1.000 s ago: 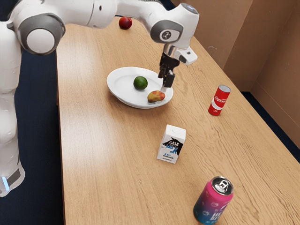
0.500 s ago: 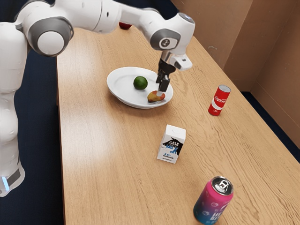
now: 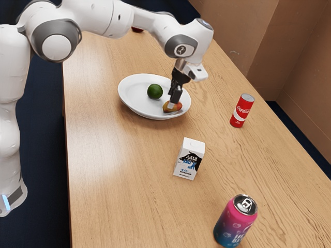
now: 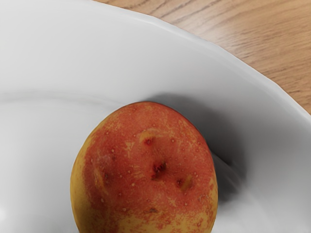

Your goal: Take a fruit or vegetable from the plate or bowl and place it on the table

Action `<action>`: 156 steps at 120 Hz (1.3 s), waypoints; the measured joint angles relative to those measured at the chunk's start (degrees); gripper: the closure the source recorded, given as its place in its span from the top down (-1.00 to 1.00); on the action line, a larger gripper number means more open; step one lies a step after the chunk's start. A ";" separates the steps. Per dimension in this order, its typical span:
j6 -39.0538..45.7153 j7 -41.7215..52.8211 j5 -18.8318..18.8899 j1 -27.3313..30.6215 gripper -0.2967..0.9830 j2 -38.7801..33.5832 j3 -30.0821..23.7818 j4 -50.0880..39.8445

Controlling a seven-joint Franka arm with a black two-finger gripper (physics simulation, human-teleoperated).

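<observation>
Black two-finger gripper point(image 3: 172, 105) is down at the red-and-yellow oblong fruit point(image 3: 178, 108), pointing down, slightly tilted. Can't tell whether it's open or closed on it. Fruit is in the round white plate point(image 3: 135, 93), near the rim on the exterior view's right. Round dark-green fruit point(image 3: 155, 91) shares the plate, just beside it. Plate sits on the light-brown wooden table point(image 3: 114, 170); white printed carton point(image 3: 187, 160) stands upright, apart from plate.

Plate point(image 3: 135, 94), carton point(image 3: 188, 160), cans point(image 3: 241, 111) on wooden table point(image 3: 119, 181)
</observation>
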 joint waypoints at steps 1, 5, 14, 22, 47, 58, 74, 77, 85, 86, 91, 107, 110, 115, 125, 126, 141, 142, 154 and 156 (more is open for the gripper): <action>0.00 0.04 0.00 0.01 0.53 0.02 0.00 0.00; 0.04 0.19 0.00 0.02 0.53 0.21 0.00 0.00; 0.28 0.51 -0.01 0.03 0.53 0.57 0.00 0.00; 0.46 0.75 -0.04 0.05 0.53 0.69 0.00 0.00; 0.84 1.37 -0.44 0.49 0.53 1.37 0.00 0.09; 1.12 1.59 -0.60 0.61 0.53 2.07 0.00 0.09; 1.45 1.83 -0.86 0.57 0.40 2.60 0.00 0.11; 1.56 1.86 -0.91 0.57 0.33 2.67 0.00 0.11; 1.85 1.95 -1.02 0.56 0.18 2.95 0.00 0.17; 1.88 1.96 -1.04 0.56 0.17 2.99 0.00 0.17; 2.03 2.00 -1.08 0.56 0.10 3.12 0.00 0.20; 2.59 2.07 -1.64 0.91 -0.11 3.92 0.07 0.28; 2.58 1.94 -1.72 0.96 -0.16 3.82 0.10 0.30; 2.43 1.69 -1.83 1.01 -0.20 3.47 0.12 0.36; 1.56 1.03 -1.90 0.96 -0.24 1.87 0.12 0.62; 1.42 0.94 -1.90 0.96 -0.24 1.66 0.11 0.63; -2.11 -0.46 -2.15 0.82 -0.18 -3.60 -0.37 0.66; -2.39 -0.56 -2.19 0.84 -0.18 -4.02 -0.53 0.65; -5.29 -1.94 -2.57 0.84 -0.17 -7.86 -3.74 0.56; -5.66 -2.19 -2.66 0.96 -0.16 -8.14 -4.57 0.58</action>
